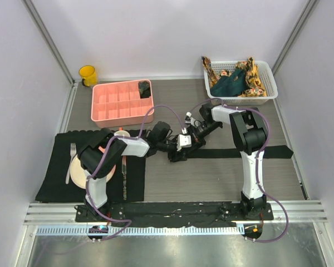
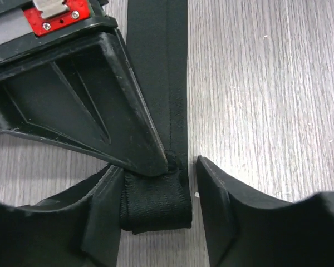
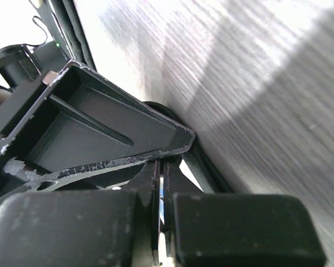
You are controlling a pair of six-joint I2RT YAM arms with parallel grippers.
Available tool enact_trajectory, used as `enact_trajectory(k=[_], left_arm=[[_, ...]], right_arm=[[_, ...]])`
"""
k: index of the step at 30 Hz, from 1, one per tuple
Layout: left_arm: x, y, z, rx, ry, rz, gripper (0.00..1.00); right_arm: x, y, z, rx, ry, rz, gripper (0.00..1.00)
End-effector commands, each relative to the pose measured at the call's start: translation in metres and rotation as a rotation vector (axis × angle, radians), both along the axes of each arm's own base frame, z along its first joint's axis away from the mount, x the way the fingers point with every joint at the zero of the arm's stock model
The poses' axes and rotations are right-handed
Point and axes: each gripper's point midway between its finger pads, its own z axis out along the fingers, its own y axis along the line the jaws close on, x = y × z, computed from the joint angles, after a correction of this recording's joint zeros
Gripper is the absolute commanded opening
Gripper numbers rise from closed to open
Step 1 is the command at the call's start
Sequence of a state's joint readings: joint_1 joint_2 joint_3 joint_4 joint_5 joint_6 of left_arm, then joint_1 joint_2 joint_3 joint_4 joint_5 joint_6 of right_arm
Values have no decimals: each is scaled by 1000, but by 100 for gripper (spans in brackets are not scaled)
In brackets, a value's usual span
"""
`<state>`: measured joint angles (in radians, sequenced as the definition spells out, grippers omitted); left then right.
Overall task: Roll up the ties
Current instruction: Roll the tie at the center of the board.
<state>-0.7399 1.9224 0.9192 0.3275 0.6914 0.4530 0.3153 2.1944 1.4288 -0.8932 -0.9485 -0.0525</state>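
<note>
A plain black tie (image 1: 239, 152) lies flat across the table, running right from both grippers. Its near end is wound into a small roll (image 2: 156, 203); the unrolled strip (image 2: 167, 67) leads away from it. My left gripper (image 2: 156, 178) straddles the roll with its jaws apart, and a gap shows beside the right finger (image 2: 222, 211). My right gripper (image 3: 162, 167) is shut, and its tip (image 2: 166, 160) touches the roll's far edge. From above, the left gripper (image 1: 175, 151) and right gripper (image 1: 190, 140) meet at the tie's left end. More ties (image 1: 236, 80), teal and orange patterned, fill a white basket (image 1: 270, 92).
A pink divided tray (image 1: 108, 108) at the back holds a rolled black tie (image 1: 145, 89). A yellow cup (image 1: 88, 74) stands at the back left. A black mat (image 1: 53, 183) at the left carries a plate (image 1: 77, 171), a fork (image 1: 70, 161) and a knife (image 1: 123, 172).
</note>
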Motion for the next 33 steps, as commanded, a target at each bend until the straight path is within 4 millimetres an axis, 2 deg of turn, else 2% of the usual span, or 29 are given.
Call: enact_trajectory(k=[1,2,8,11,13,14,16,19,22,26,29,33], left_arm=[[-39,45,-70,254,161,2,48],[-39,45,-70,256,159,-1,42],[-42,48,-73,269,166,-11,27],[-42,48,-73,270,160,-23,24],[-42,49,-73,274,157,-28,26],[-43,49,-73,276,158,-29,35],[-45,49,-71,270,160,-36,46],[-44,46,-63,239,164,-29,59],[-32,43,-49,156,196,38,71],[-16,38,-25,-7,178,104,75],[-8,38,-15,-83,138,145,75],[-3,33,-11,-123,128,154,68]], right_arm=[[13,10,21,66,-98,15,1],[13,11,23,71,-102,18,1],[15,13,29,90,-107,16,1],[17,11,23,64,-106,14,1],[20,3,9,7,-109,6,1],[22,0,-1,-11,-106,-4,1],[22,-10,-18,-69,-92,-14,1],[13,-23,-46,-141,-43,-16,1],[0,-31,-62,-184,-6,-13,1],[-5,-37,-70,-223,9,-14,1],[-3,-40,-73,-236,14,-21,1],[0,-40,-73,-236,10,-26,1]])
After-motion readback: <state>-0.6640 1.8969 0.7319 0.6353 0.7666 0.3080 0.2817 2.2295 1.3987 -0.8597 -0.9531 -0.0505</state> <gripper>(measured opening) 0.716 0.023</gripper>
